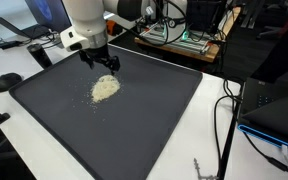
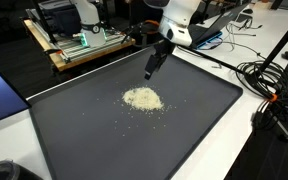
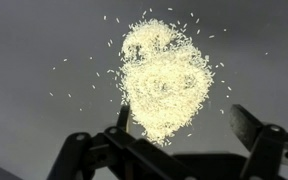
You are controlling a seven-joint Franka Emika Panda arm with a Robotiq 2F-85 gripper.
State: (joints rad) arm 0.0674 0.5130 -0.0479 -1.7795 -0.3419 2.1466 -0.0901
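Note:
A small heap of pale grains (image 1: 105,88) lies on a dark grey mat (image 1: 154,120); in an exterior view the same grains (image 2: 142,98) sit near the mat's (image 2: 184,130) middle. In the wrist view the grains (image 3: 164,80) fill the centre, with loose ones scattered round. My gripper (image 1: 102,63) hangs just above the heap, slightly to its far side, and is open. Its fingers (image 3: 124,116) stand wide apart at the far edge of the heap with nothing held between them. The gripper (image 3: 182,122) rises from the bottom of the wrist view and shows in an exterior view as gripper (image 2: 152,68).
A wooden bench with electronics (image 1: 189,38) stands behind the mat, also seen as a bench (image 2: 84,45). Cables (image 1: 224,120) trail along the white table beside the mat. A black round object (image 1: 8,81) sits at the table's edge.

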